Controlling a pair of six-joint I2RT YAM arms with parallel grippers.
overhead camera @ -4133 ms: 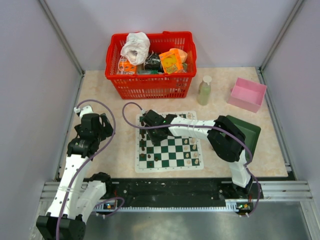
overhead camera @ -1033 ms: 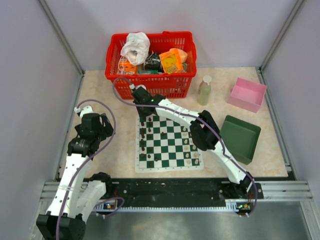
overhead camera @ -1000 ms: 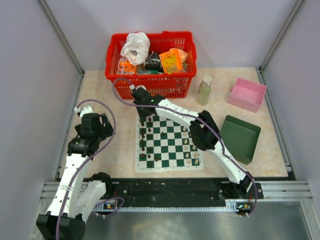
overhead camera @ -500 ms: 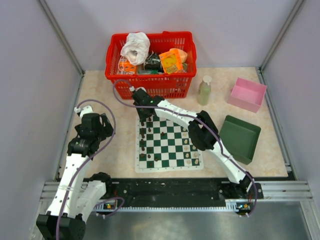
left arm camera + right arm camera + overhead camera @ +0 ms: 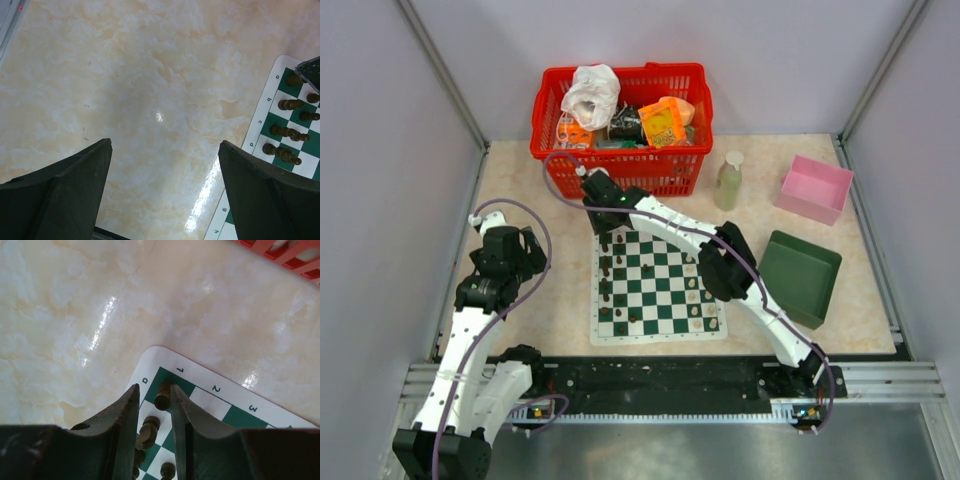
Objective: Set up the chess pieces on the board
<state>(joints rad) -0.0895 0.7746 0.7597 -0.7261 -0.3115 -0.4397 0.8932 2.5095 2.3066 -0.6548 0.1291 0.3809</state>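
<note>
The board (image 5: 660, 336) lies in the middle of the table, with dark brown chess pieces (image 5: 606, 285) in its left columns and cream pieces (image 5: 698, 295) on the right. My right gripper (image 5: 605, 228) is over the board's far left corner. In the right wrist view its jaws (image 5: 152, 390) stand slightly apart around a dark piece (image 5: 162, 401) standing on the corner square of the board (image 5: 200, 375); there is a gap on the left side. My left gripper (image 5: 522, 252) is open and empty (image 5: 165, 150) over bare table left of the board (image 5: 255, 135).
A red basket (image 5: 620, 130) full of items stands just beyond the right gripper; its rim shows in the right wrist view (image 5: 285, 250). A bottle (image 5: 729, 180), a pink box (image 5: 813, 188) and a dark green box (image 5: 802, 275) are to the right.
My right arm has stretched from the board's left middle to its far left corner. The left arm has not moved.
</note>
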